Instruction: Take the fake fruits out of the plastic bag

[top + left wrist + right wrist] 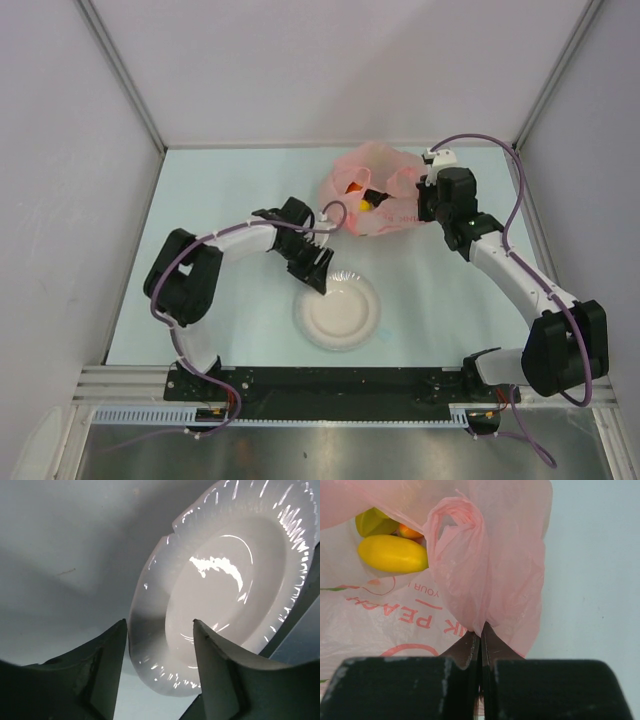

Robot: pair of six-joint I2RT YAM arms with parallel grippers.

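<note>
The pink plastic bag [385, 185] lies crumpled at the back of the table, its mouth facing left. Inside it I see an orange fruit [352, 186], a yellow piece [365, 204] and a dark piece [379, 195]. My right gripper [428, 200] is shut on a fold of the bag [485, 570] at its right side; in the right wrist view [481, 630] a yellow fruit [392, 554], a yellow-green one [372, 522] and an orange one [410, 531] show through the opening. My left gripper [318, 272] is open and empty, over the far-left rim of the white bowl [360, 335]; the bowl's rim [150, 605] lies between its fingers [160, 645].
The white bowl holds nothing. White walls enclose the table at the left, back and right. The arm bases stand on the rail at the near edge.
</note>
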